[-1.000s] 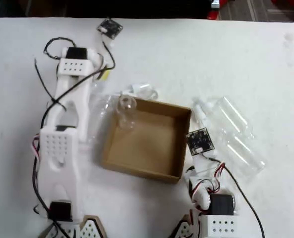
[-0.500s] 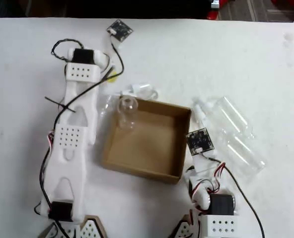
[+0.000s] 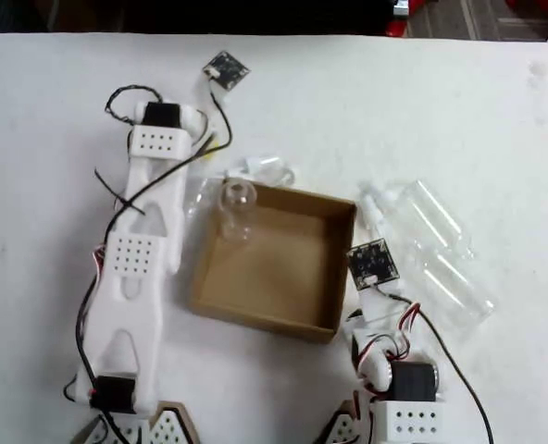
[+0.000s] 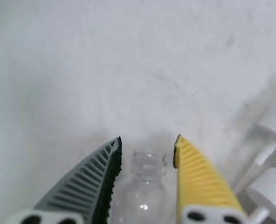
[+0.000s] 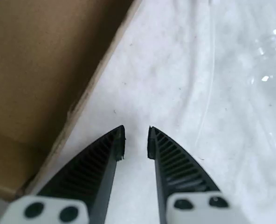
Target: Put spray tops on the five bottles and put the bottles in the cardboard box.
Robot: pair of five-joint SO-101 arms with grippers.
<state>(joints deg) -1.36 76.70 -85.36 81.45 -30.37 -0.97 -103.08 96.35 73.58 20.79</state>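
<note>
A clear plastic bottle with no top (image 3: pixel 237 211) stands at the far left corner of the open brown cardboard box (image 3: pixel 255 317), which sits near the middle of the white bench (image 3: pixel 394 111), closer to its near edge. White spray tops (image 3: pixel 260 169) lie on the bench just beyond the box's far wall. 2 more clear bottles (image 3: pixel 436 222) lie side by side just right of the box.

In the left wrist view another topless clear bottle (image 4: pixel 145 186) lies on the bench with its neck between the left fingers (image 4: pixel 147 142). The ribbed grey finger (image 4: pixel 89 182) and the yellow finger (image 4: pixel 198 177) are spread on either side of the neck, a narrow gap showing on each side, and white spray tops (image 4: pixel 271 186) lie close by.

The right fingers (image 5: pixel 135 135), both black, are parted by a narrow gap and hold nothing. They hang over bare bench between the box wall (image 5: pixel 44 70) and a clear bottle (image 5: pixel 264 93).
</note>
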